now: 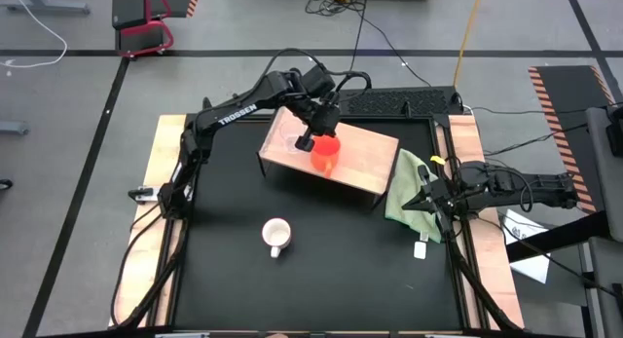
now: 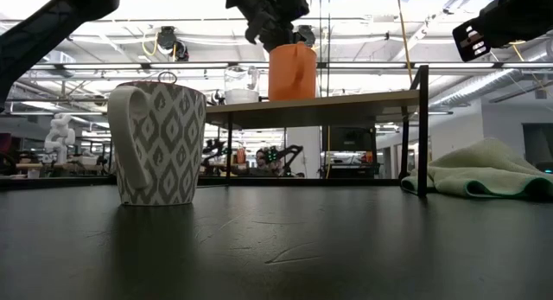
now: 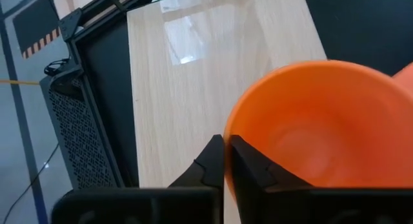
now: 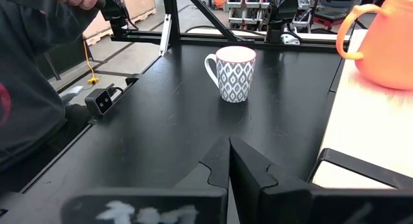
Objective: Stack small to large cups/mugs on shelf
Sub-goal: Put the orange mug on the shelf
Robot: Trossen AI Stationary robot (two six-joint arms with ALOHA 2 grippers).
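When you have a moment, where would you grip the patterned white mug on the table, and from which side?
Probably from straight above, pinching the rim of the patterned white mug on the side away from its handle. It stands upright and alone on the black table, mouth open upward, so the thin wall suits narrow jaws.

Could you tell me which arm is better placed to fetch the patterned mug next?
The right: its gripper faces the patterned mug across bare table, while the left gripper is busy at the orange mug.
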